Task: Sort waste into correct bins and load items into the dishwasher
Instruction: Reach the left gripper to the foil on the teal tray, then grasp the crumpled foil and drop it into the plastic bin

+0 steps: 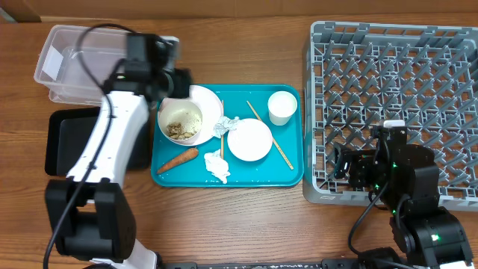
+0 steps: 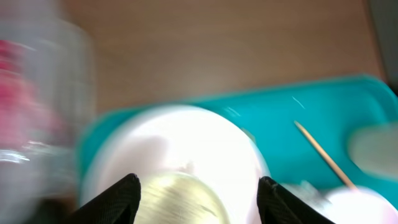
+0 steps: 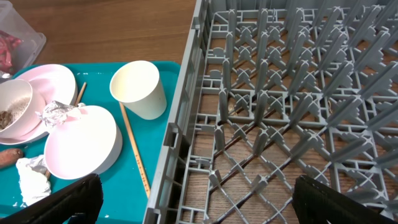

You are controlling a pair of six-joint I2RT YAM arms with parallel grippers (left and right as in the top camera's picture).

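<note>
Your left end effector (image 2: 199, 190) is hanging part-open and, as far as the blur shows, empty above the food-scrap bowl (image 1: 181, 121) on the teal tray (image 1: 287, 173), arm stretched forward, while your right end effector (image 3: 196, 196) is gaping wide at the grey dish rack's (image 3: 280, 93) edge.

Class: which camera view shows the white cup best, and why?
The right wrist view: the cup stands close, sharp, upright, seen from the side. Overhead shows mostly its round top, small. The left wrist view gives just a blurred pale patch at the right edge.
</note>
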